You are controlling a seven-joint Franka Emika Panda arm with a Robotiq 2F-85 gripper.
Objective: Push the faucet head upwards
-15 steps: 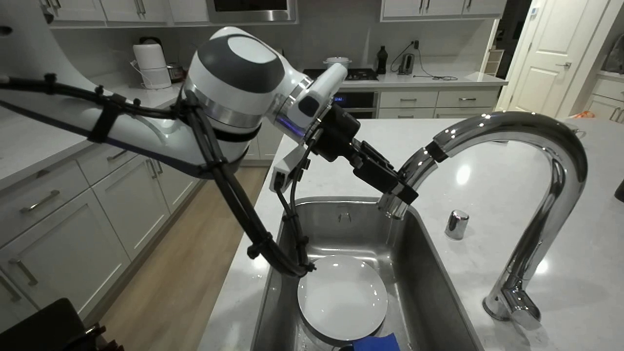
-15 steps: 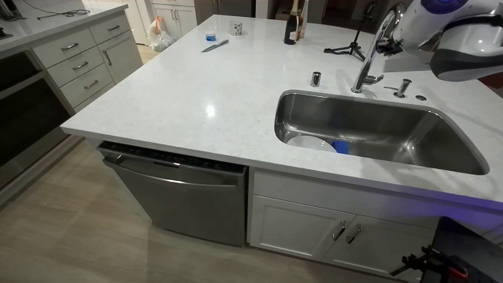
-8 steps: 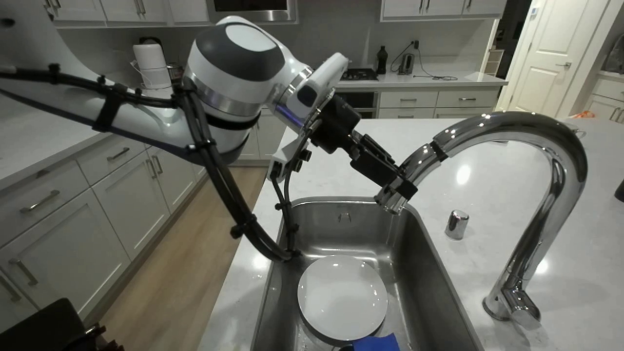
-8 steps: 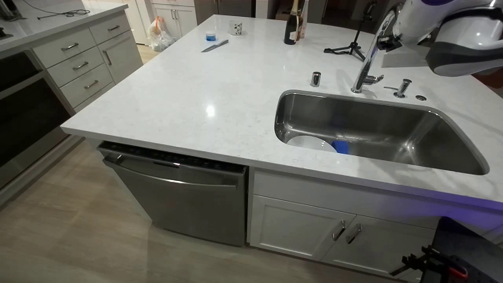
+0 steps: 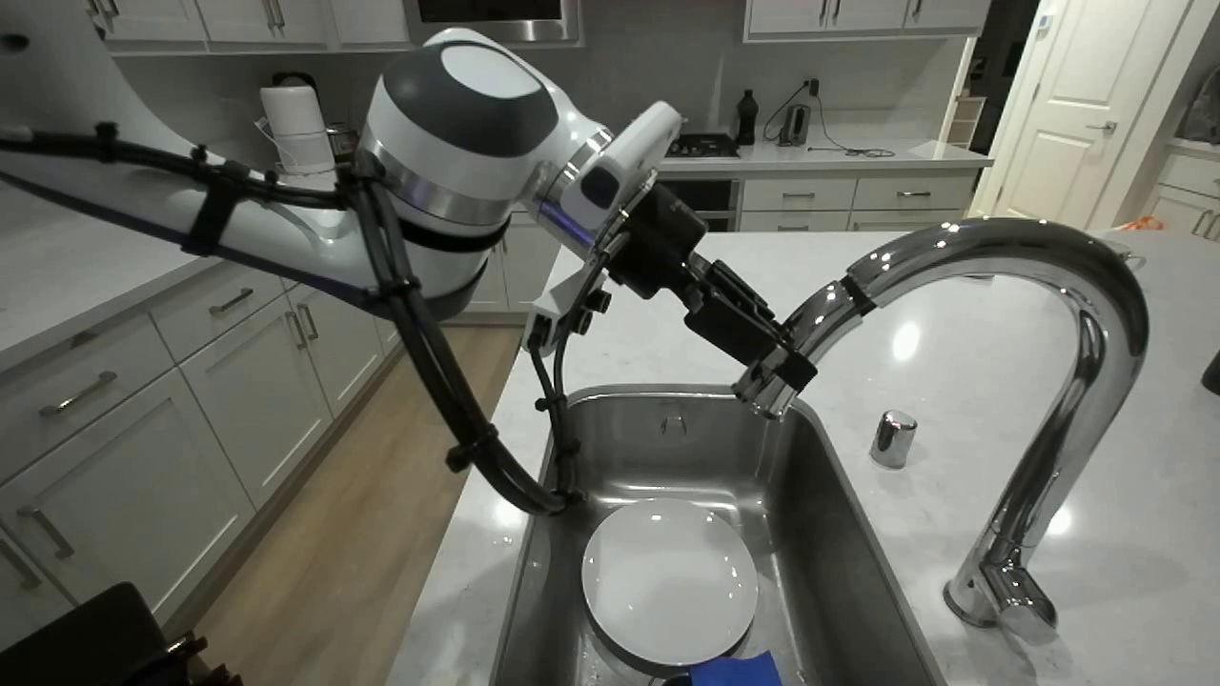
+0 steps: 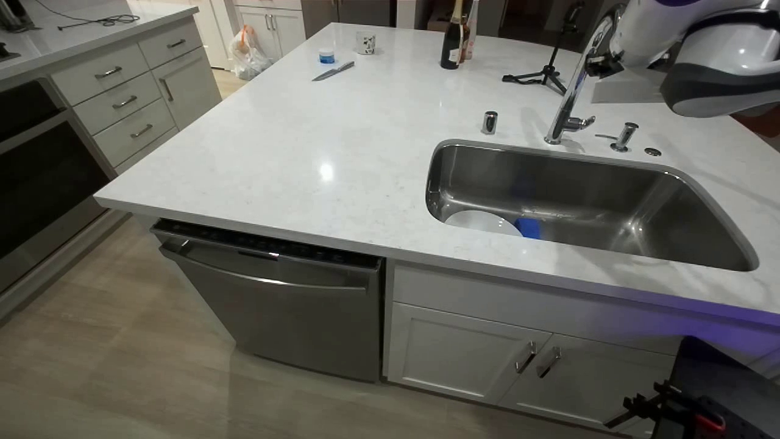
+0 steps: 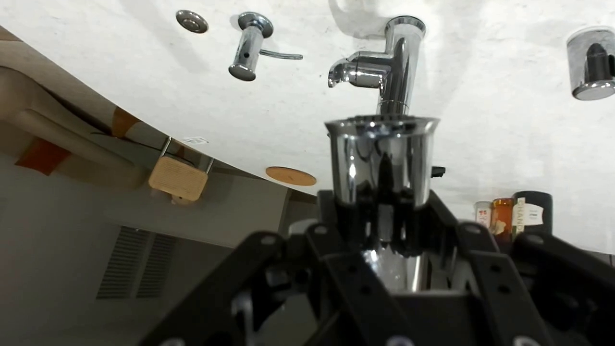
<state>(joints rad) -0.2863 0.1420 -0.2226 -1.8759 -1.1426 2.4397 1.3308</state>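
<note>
Here one gripper (image 7: 383, 204) clasps one faucet head (image 7: 382, 166) at the tip of the arched faucet (image 5: 1120, 314).
Fingers (image 5: 793, 370) partly hide it; in the sink (image 5: 629, 443), one plate (image 5: 670, 581) and one blue object (image 5: 736, 671), the latter cut off.

Right at the tip of the arched gooseneck (image 5: 1117, 319) hung the faucet head (image 5: 825, 316), short, thick and mirror-bright, slanting downward, with a dark band marking where the two met! It was clasped from both sides near its lower end by the end effector (image 7: 383, 199), the rim poking out beyond the grip, the whole piece tilted rather than plumb. And the wrist view brought the close-up: that rim flared wide, small dark nubs showed along it, and dark reflections streaked the polished chrome.
</note>
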